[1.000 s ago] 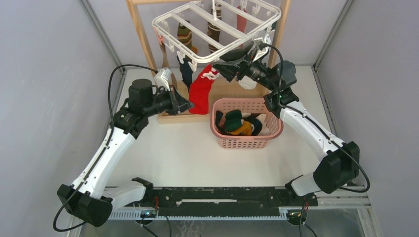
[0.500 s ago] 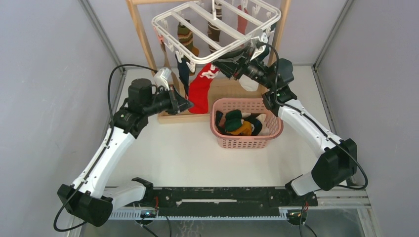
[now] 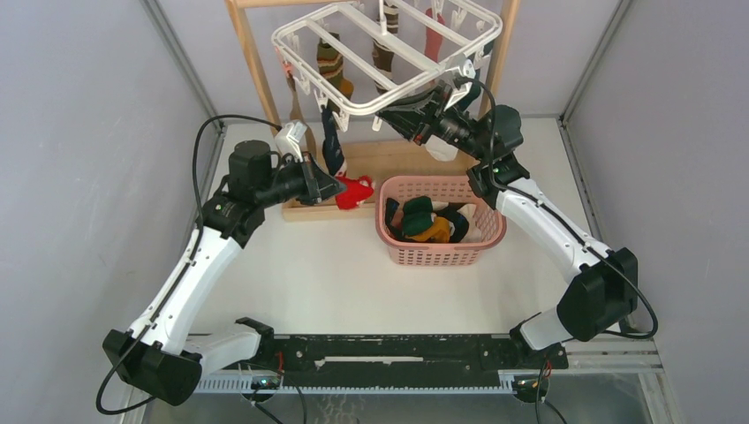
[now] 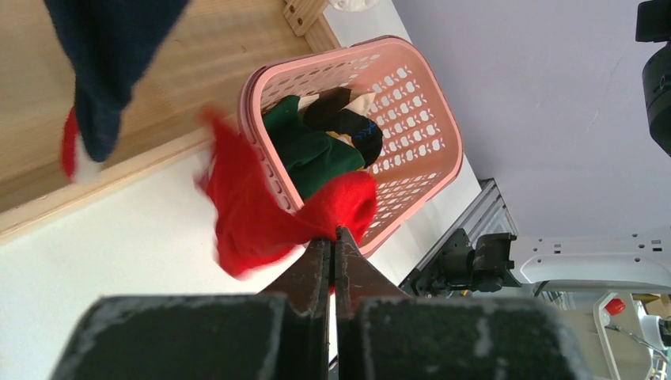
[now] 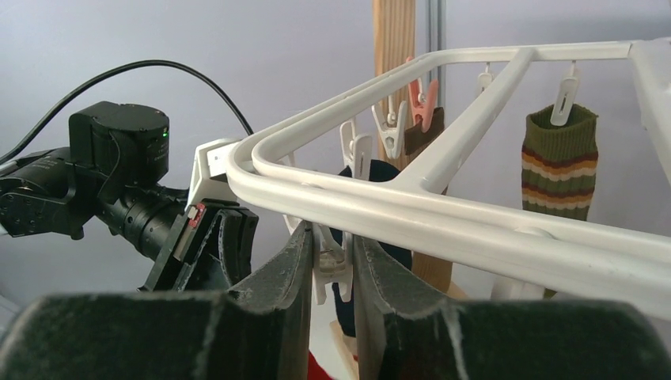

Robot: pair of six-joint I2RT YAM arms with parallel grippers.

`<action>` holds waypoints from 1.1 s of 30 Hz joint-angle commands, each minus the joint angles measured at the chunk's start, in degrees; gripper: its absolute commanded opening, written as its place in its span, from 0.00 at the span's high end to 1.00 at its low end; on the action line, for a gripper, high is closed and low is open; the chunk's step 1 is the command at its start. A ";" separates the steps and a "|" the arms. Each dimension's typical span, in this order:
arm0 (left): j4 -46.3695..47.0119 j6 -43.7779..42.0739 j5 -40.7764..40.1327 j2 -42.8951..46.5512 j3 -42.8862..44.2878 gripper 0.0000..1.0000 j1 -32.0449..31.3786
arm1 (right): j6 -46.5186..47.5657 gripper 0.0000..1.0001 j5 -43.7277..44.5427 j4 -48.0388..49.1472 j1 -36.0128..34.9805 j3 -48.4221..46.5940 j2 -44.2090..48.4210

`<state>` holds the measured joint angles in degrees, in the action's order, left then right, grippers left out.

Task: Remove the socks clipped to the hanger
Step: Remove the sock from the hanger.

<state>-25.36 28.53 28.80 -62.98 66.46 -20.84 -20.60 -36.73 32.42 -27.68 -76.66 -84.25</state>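
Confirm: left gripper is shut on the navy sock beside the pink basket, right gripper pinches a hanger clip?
No: the left gripper is shut on the red sock, not the navy sock, per the left wrist view. The pink basket beside it and the right gripper pinching a hanger clip are right.

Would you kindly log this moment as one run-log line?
left gripper: shut on red sock | right gripper: shut on clip at hanger rim | red sock: off hanger, beside basket

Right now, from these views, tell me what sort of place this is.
Probably a robot test cell staged as a laundry corner: plain grey walls enclose a white table, with a clip hanger on a wooden stand and a pink basket of socks.
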 commanded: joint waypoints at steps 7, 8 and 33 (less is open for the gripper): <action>3.36 0.86 2.87 1.47 0.91 1.00 0.40 | 1.11 0.88 0.43 -0.45 -0.36 -1.97 0.55; 3.50 1.01 2.95 1.66 0.83 1.00 0.44 | 1.08 0.86 0.50 -0.53 -0.37 -1.75 0.69; 5.96 4.40 1.23 3.42 1.25 1.00 -4.29 | 3.62 0.19 7.05 -10.61 -0.58 5.43 10.58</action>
<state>-21.89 31.97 30.59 -60.45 66.32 -23.14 -19.03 -32.64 25.43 -28.23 -72.36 -78.24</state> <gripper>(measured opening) 0.010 0.770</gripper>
